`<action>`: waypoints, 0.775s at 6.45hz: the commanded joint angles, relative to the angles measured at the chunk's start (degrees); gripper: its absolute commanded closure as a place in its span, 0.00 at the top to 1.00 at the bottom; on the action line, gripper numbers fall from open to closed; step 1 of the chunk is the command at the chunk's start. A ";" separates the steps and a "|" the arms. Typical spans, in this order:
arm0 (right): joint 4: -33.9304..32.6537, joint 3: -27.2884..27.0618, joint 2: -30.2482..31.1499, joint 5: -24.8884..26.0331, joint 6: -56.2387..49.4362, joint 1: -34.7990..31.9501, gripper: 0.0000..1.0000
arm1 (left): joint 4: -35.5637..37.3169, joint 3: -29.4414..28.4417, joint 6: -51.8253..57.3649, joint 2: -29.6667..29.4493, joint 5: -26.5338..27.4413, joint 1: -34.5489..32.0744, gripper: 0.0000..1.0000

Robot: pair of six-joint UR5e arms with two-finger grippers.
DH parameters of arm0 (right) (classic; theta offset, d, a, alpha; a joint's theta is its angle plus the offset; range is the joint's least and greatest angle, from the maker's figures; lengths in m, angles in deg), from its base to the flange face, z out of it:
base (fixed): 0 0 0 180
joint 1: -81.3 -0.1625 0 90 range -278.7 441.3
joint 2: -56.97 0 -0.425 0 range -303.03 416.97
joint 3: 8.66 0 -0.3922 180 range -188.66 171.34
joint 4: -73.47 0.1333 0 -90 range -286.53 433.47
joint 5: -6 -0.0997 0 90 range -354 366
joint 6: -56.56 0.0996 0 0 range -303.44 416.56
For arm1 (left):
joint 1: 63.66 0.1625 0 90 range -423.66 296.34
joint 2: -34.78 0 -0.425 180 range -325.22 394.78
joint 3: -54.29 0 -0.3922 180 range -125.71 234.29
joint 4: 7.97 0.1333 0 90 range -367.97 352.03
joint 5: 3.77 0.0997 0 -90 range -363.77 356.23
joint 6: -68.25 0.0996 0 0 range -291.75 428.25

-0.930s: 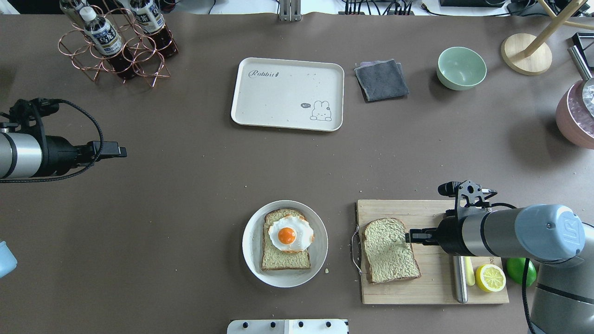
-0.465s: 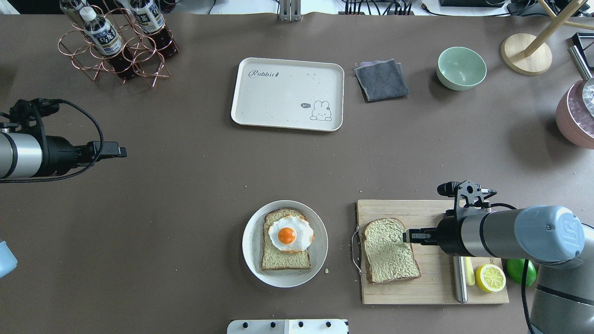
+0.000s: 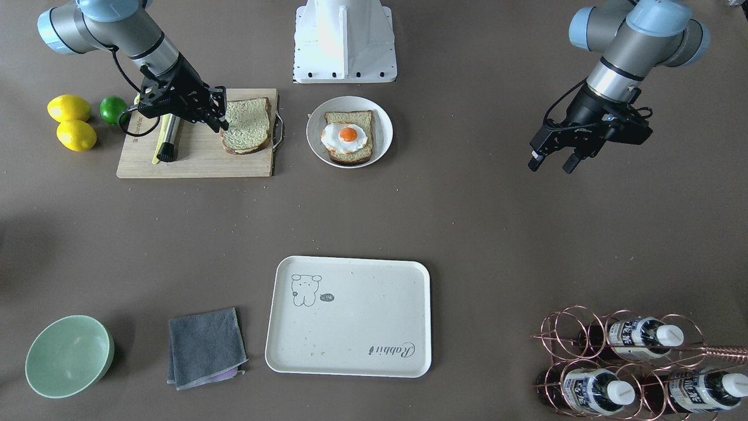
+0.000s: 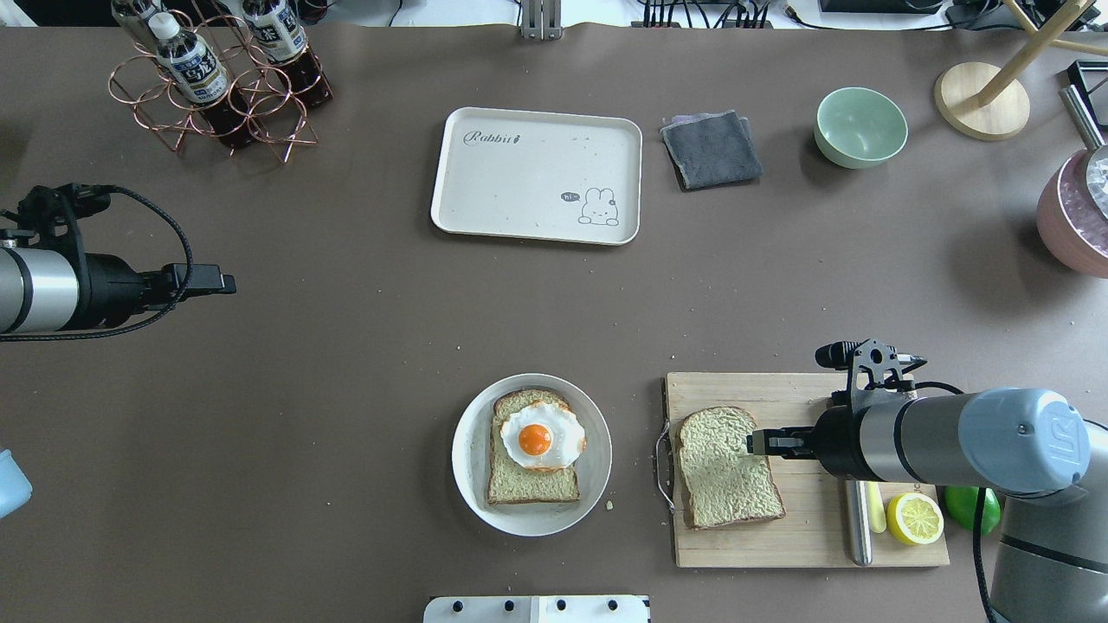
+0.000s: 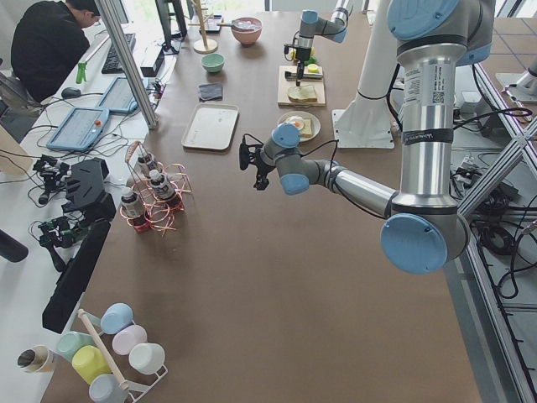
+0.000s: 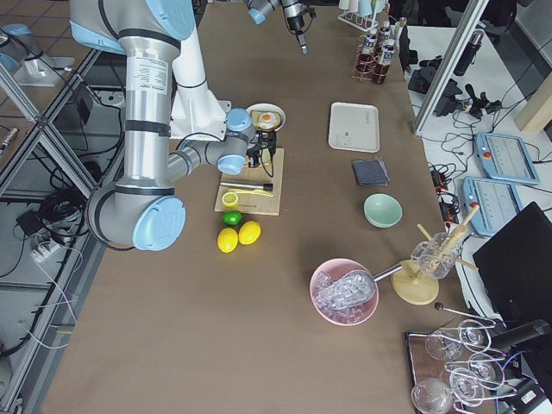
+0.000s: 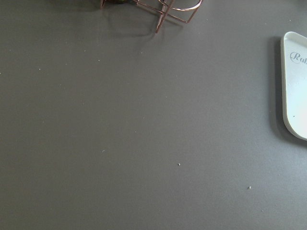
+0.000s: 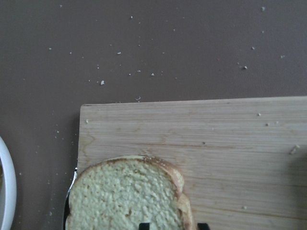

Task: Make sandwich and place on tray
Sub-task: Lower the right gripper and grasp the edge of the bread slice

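Observation:
A bread slice with pale greenish spread [image 4: 723, 472] lies on the wooden cutting board [image 4: 779, 545]. My right gripper [image 4: 751, 443] is open, low over that slice's right crust; in the right wrist view its fingertips [image 8: 142, 225] straddle the crust of the slice [image 8: 124, 196]. The other slice, topped with a fried egg [image 4: 535, 441], lies on a round white plate [image 4: 472, 467]. The cream tray [image 4: 519, 182] lies bare at the far middle. My left gripper [image 4: 227, 283] is open and empty, hovering far left over bare table.
On the board's right are a steel muddler [image 4: 858, 519] and a lemon half [image 4: 915, 517], with a lime [image 4: 974, 506] beside it. A grey cloth [image 4: 711, 149], a green bowl [image 4: 860, 126], a copper bottle rack [image 4: 216, 78] and a pink bowl [image 4: 1073, 216] stand around the edges.
My right gripper has opened a little, still over the spread slice's crust. The left arm has not moved.

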 commanded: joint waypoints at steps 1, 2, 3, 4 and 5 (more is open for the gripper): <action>0.00 0.15 0.23 0.11 0.09 -0.05 0.55 | 0.00 0.00 0.00 -0.07 -0.06 0.00 0.97; -0.17 0.50 -0.11 1.07 0.09 0.65 0.55 | 0.00 0.00 0.00 -0.07 0.03 0.00 0.97; -0.35 1.03 -0.46 1.95 0.26 1.61 0.55 | 0.00 0.00 0.00 -0.07 -0.06 0.00 0.97; -0.35 1.21 -0.47 2.04 0.35 2.32 0.51 | 0.00 0.00 0.00 -0.07 -0.06 0.00 0.97; -0.35 1.47 -0.64 2.91 0.53 3.02 0.46 | 0.00 0.00 0.00 -0.07 -0.06 0.00 0.97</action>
